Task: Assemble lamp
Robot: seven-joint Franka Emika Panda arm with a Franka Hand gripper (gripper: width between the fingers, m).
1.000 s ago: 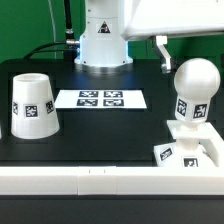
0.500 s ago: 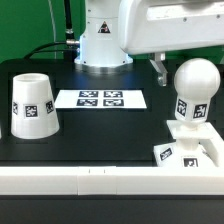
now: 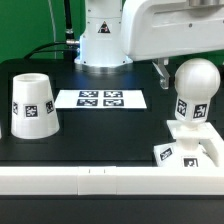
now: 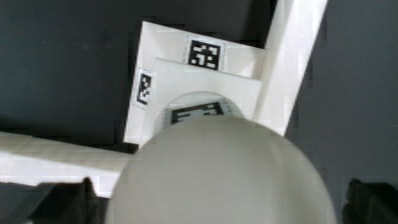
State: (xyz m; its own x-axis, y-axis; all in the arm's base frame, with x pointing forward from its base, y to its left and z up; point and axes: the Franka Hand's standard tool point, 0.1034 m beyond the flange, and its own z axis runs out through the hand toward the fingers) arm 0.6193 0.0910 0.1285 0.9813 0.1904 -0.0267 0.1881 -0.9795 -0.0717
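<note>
The lamp's rounded white bulb [image 3: 195, 82] stands upright on its tagged neck in the flat square base [image 3: 200, 150] at the exterior view's right. The tapered shade [image 3: 31, 103] stands mouth-down at the exterior view's left, apart from them. My gripper [image 4: 214, 204] hangs over the bulb [image 4: 214, 170], open. One dark finger [image 4: 63, 205] shows on each side of the bulb's top, and neither clearly touches it. In the exterior view only one finger [image 3: 160, 68] shows, just beside the bulb. The base [image 4: 178, 65] lies beneath in the wrist view.
The marker board [image 3: 100, 99] lies flat at the middle back of the black table. A white rail [image 3: 100, 182] runs along the table's front edge, right against the base. The robot's white body [image 3: 102, 40] stands behind.
The gripper has come slightly down toward the bulb. Its finger now sits lower, level with the bulb's top. The lamp parts have not moved.
</note>
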